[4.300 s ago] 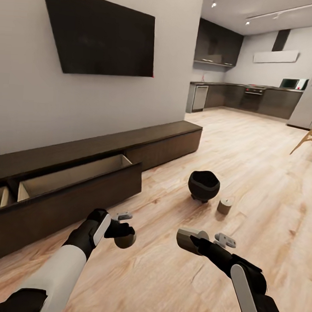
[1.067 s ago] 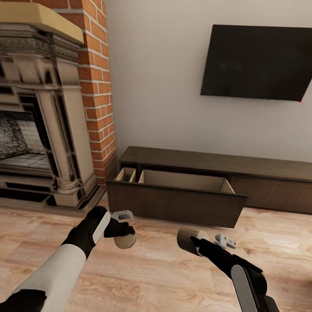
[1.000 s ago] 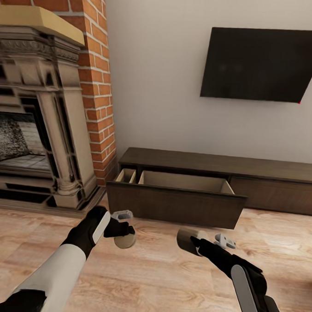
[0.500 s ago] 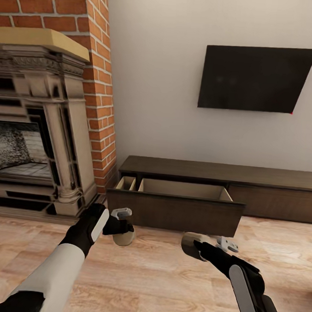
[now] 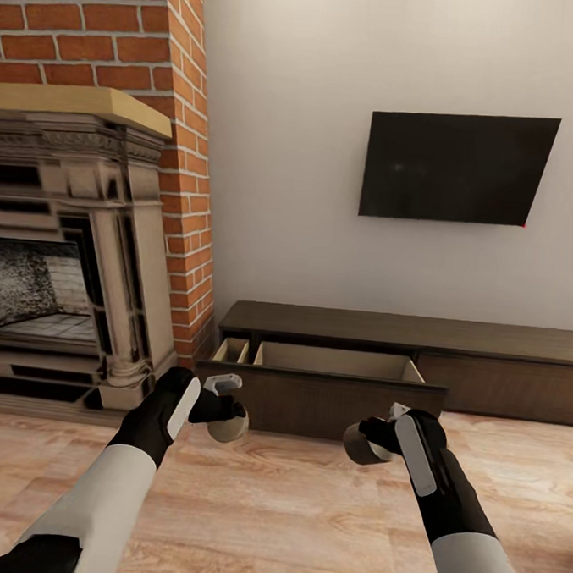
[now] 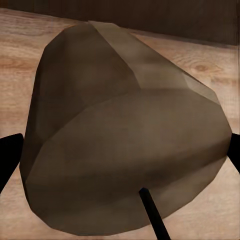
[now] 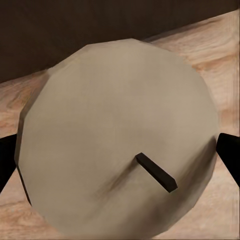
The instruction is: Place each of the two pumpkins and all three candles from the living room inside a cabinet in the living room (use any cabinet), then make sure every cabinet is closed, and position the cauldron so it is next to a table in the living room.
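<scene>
Left gripper point(image 5: 228, 414) jaws clamped on a candle point(image 6: 125, 135), right gripper point(image 5: 371, 436) likewise; cabinet point(image 5: 331, 382) drawer open, frame centre.

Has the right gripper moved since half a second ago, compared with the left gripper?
Yes. The right gripper, holding its candle, rolled over and sits slightly closer to the left gripper.

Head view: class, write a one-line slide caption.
Both grippers, left and right, carry candles toward the open cabinet drawer.
</scene>
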